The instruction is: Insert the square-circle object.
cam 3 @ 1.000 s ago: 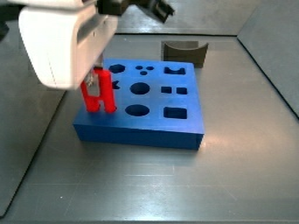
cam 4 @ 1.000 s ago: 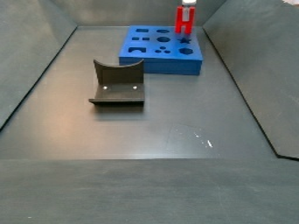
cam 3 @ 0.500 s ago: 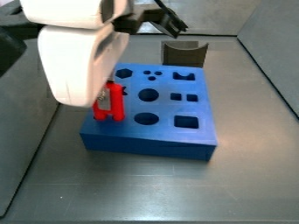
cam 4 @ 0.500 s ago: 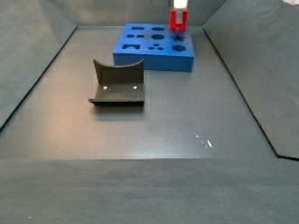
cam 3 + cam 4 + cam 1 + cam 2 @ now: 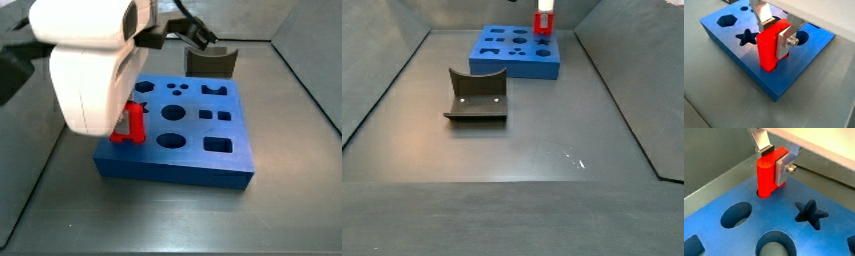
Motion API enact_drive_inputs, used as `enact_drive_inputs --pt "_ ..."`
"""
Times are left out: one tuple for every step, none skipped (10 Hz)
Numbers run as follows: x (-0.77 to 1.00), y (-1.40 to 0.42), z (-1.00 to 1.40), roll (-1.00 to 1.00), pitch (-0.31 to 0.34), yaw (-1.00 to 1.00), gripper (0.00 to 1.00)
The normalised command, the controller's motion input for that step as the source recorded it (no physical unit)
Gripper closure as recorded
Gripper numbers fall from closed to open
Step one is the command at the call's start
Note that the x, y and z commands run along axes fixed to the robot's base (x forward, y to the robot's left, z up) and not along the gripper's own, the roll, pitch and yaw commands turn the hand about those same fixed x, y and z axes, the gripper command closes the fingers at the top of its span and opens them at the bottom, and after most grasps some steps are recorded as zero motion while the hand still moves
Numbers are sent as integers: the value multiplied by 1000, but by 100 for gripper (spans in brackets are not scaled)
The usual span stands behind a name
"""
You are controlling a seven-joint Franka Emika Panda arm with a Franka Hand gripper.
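Observation:
The square-circle object (image 5: 769,50) is a bright red, upright two-bar peg. My gripper (image 5: 775,34) is shut on its upper part, with a silver finger on each side. It also shows in the other wrist view (image 5: 765,175), where its round bar's lower end sits in a hole near a corner of the blue block (image 5: 777,210). The blue block (image 5: 747,56) has several shaped holes. In the side views the peg (image 5: 132,124) (image 5: 544,20) stands at the block's (image 5: 201,165) (image 5: 509,62) edge, under my white gripper (image 5: 128,110).
The dark fixture with a curved top (image 5: 476,95) (image 5: 210,60) stands on the grey floor apart from the block. Grey walls enclose the floor on the sides; one wall (image 5: 717,178) runs close beside the block.
My gripper has moved with the red peg, and the blue block has slid along the floor with it. The fixture has stayed put.

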Motion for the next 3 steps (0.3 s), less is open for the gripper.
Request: enact_drive_inputs --pt "0 -34 -154 0 -80 0 100" --pt "0 0 -80 0 -21 0 100" --pt "0 31 -9 90 0 0 100"
